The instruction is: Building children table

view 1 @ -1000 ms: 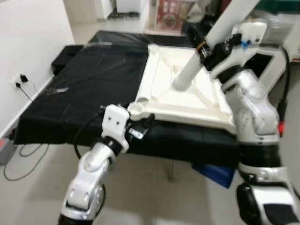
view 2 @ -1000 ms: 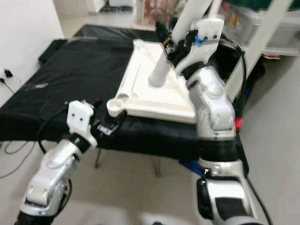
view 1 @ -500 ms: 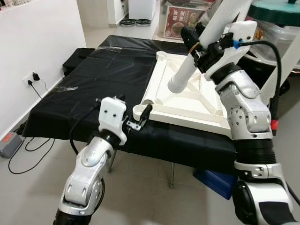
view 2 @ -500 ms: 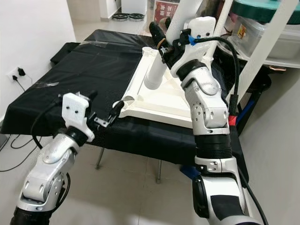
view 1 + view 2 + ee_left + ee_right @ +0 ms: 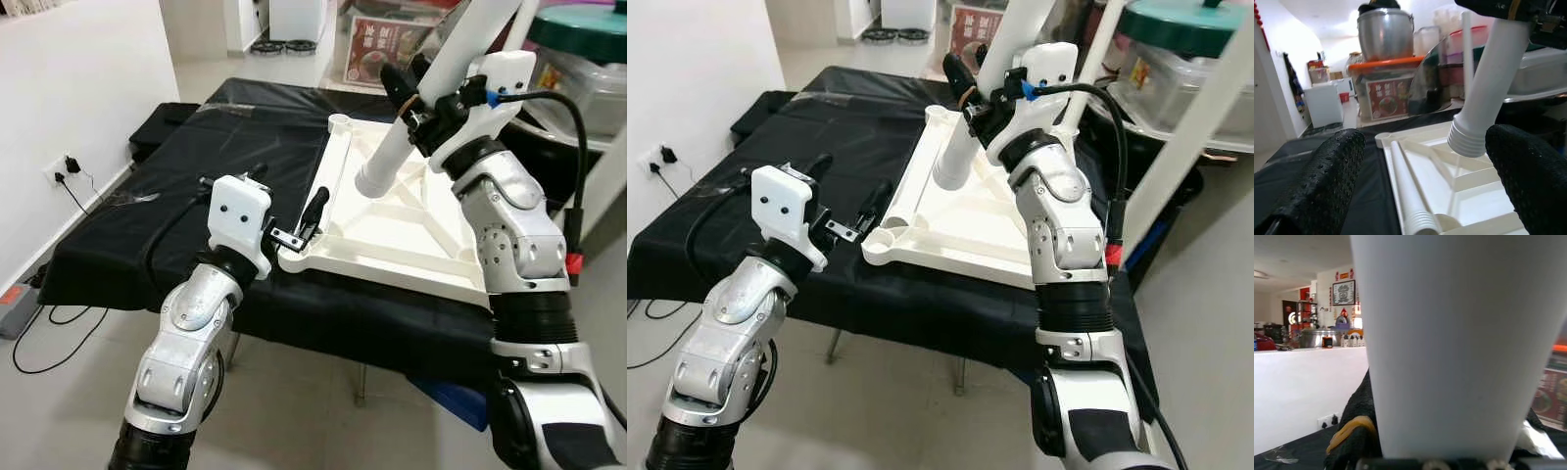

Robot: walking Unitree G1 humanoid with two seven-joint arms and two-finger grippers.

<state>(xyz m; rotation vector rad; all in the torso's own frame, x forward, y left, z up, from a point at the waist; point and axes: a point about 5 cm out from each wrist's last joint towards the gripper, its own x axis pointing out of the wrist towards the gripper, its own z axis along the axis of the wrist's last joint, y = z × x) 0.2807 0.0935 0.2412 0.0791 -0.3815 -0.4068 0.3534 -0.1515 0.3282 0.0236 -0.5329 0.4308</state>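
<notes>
1. The white plastic children's table panel (image 5: 392, 230), ribbed side up with round sockets at its corners, lies on the right half of the black-covered tabletop (image 5: 196, 176), its near edge close to the tabletop's front edge.
2. The right gripper (image 5: 423, 98) is raised over the panel's far part, jaws closed around a long white plastic tube leg (image 5: 411, 122). The leg slants upward to the right, and its ridged lower end (image 5: 1466, 139) hangs just above the panel's middle, not touching it.
3. In the right wrist view the white leg (image 5: 1459, 347) sits between the black fingers (image 5: 1356, 431).
4. The left gripper (image 5: 847, 201) is at the panel's near-left corner, jaws spread wide and holding nothing. One black finger (image 5: 315, 208) points up just beside the corner socket (image 5: 884, 235); the other (image 5: 813, 166) is over the black cover.
5. A second white tube (image 5: 1408, 193) lies along the panel's left edge.
</notes>
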